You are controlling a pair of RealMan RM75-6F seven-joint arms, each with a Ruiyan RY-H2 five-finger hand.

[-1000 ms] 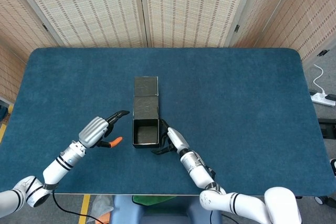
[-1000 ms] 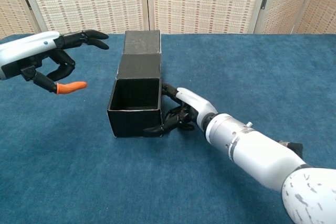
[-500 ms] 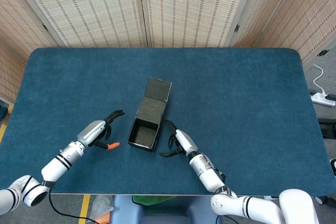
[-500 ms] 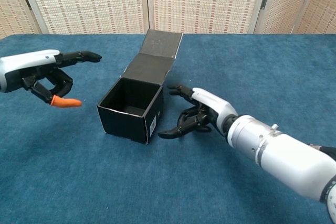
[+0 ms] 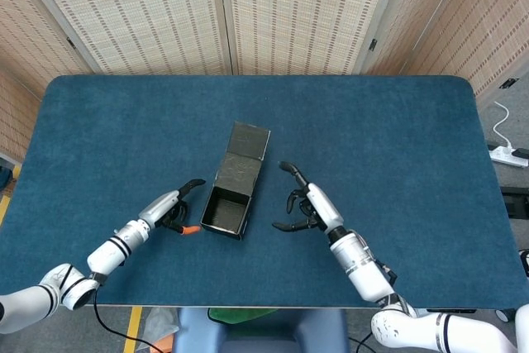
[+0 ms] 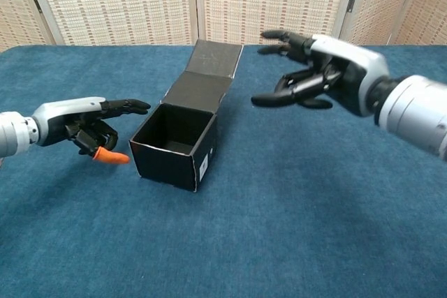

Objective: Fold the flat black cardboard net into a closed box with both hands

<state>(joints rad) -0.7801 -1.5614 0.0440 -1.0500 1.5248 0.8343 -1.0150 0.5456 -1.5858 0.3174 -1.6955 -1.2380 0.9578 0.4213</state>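
Chest view puts the black box (image 6: pixel 174 146) nearest, standing on the blue table (image 6: pixel 279 228) with its four walls up and its mouth open to the ceiling. Just beside its left wall lies the left hand (image 6: pixel 94 123), low over the cloth, one finger stretched toward the box rim and the others curled in, with an orange fingertip (image 6: pixel 110 156) pointing at the wall; it holds nothing, and I cannot tell whether it touches the card. Further off, the right hand (image 6: pixel 318 75) hangs in the air clear of the box, fingers spread and empty.

Beyond the open mouth, the lid panel (image 6: pixel 201 91) leans back from the rear wall, with the tuck flap (image 6: pixel 218 57) standing up at its far edge (both unfolded as yet). Head view agrees: the box (image 5: pixel 227 208) sits mid-table, slightly skewed, between the left hand (image 5: pixel 169 208) and the right hand (image 5: pixel 307 202).

By my reading the walls are formed and closing is the step in hand. Next, one hand should brace the box while the other swings the lid forward and tucks the flap inside the front wall.
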